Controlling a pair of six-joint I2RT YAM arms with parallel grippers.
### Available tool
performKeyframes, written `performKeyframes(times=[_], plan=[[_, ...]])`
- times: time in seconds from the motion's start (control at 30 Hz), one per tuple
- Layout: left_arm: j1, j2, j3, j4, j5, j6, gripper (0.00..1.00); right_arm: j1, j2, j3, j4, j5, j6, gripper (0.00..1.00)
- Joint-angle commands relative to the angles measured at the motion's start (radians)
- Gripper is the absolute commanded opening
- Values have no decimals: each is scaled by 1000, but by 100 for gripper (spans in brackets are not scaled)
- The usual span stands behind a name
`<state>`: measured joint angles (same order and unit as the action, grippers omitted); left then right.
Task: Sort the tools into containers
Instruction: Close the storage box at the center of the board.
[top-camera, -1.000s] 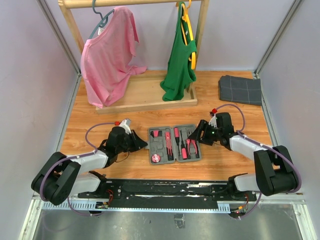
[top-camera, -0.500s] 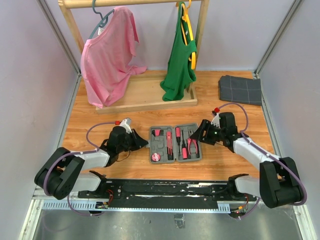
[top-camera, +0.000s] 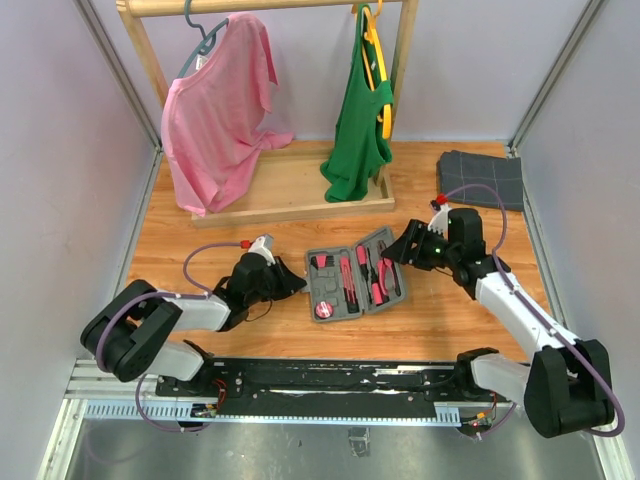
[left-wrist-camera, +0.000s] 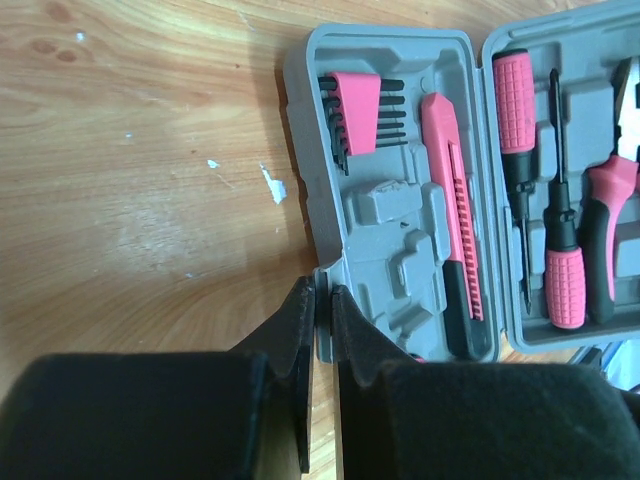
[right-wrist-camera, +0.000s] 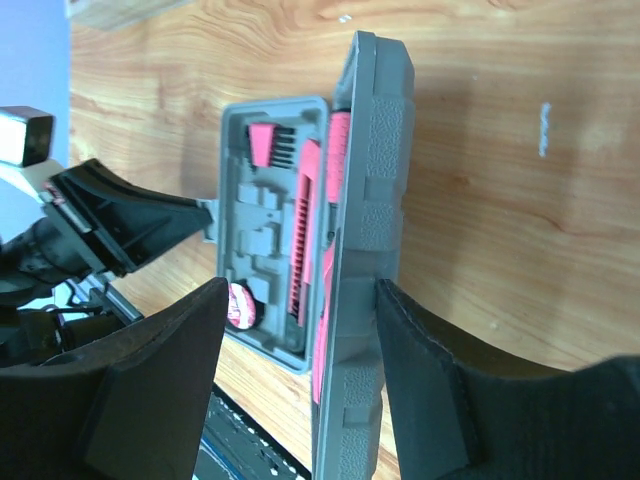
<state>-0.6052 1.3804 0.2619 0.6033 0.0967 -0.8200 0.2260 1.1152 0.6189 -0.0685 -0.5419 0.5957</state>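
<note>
The left gripper (left-wrist-camera: 320, 312) has its jaws pressed almost together on a small grey tab at the outer edge of the tool case (top-camera: 338, 292). It is pinching the case by its left half, which lies flat on the table (top-camera: 165, 235). The right gripper (right-wrist-camera: 300, 295) is at the opposite end with its jaws spread, and the case's right half stands up on edge between them. The finger on the ribbed outer face looks to be touching it, while the other hangs clear of the inner face. The case therefore lies straight between the two grippers, its long axis running from one to the other, with the hinge crossing that line in the middle. The right arm is nearer to the raised half. I'd judge the coming move is to fold that half over the hinge towards the left gripper, which anchors the flat half. Inside, the pink knife (left-wrist-camera: 452, 180) sits in the flat half beside the hinge. The screwdrivers (left-wrist-camera: 516, 110) and pliers (left-wrist-camera: 608, 230) ride in the raised half, and the round red piece (right-wrist-camera: 241, 305) sits in a corner of the flat half on the tab's side. A second ago both halves lay flat and the case sat square. Now the right half is off the wood, the whole case has swung askew, and the right arm is stretched out after it.
</note>
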Motion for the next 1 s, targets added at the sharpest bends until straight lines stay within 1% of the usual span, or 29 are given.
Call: performKeyframes(times=[0.0,0.37,0.97], plan=[[-73,68,18,-47,69,-8,1,59,-16,37,-11,-140,27,61],[-85,92,33,-46,63,-5,1,100,4,65,-21,-116,20,61],[-90,116,53,-47,64,-8,0,159,70,100,19,-89,15,63]])
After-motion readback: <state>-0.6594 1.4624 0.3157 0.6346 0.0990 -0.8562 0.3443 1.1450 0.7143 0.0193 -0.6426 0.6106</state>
